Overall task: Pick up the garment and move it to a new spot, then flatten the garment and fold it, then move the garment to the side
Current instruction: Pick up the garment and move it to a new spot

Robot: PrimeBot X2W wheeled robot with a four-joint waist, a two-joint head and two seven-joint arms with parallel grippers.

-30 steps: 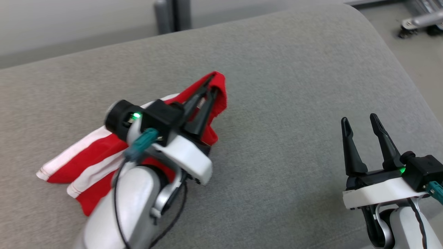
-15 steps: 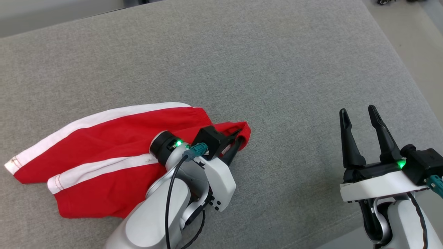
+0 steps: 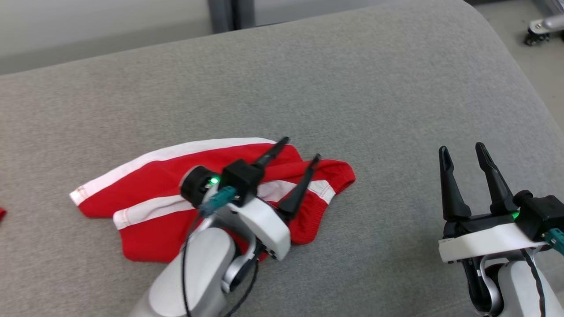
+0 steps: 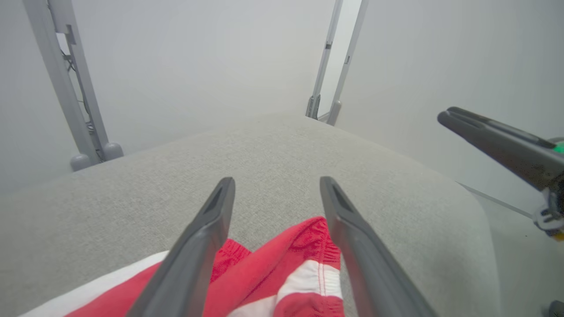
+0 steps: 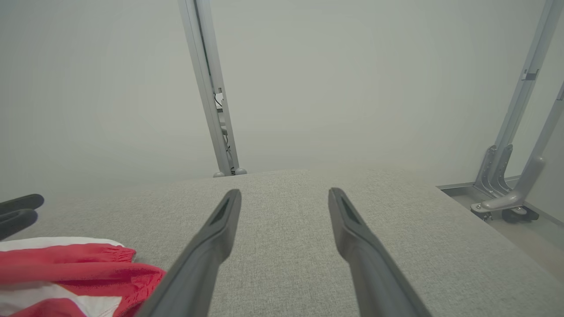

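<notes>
The garment (image 3: pixel 150 193), red shorts with white side stripes, lies crumpled on the grey cushion (image 3: pixel 352 88), left of centre in the head view. Its waistband end (image 4: pixel 304 246) points right. Just above that end hovers my left gripper (image 3: pixel 300 149), open, its fingers spread with nothing between them (image 4: pixel 275 180). Far to the right, near the cushion's front edge, my right gripper (image 3: pixel 460 147) stands open and empty (image 5: pixel 284 191). The right wrist view catches the garment (image 5: pixel 66 268) at its lower left.
The cushion rounds off at its right edge (image 3: pixel 528 97), with floor beyond. Grey metal frame legs (image 5: pixel 211 88) stand behind it, and a wheeled base (image 3: pixel 542 28) sits on the floor at the far right. A small red scrap (image 3: pixel 1 213) peeks in at the left border.
My left gripper has opened and let go of the garment, which now lies on the cushion. The head camera shifted between frames. The right gripper stayed open and still.
</notes>
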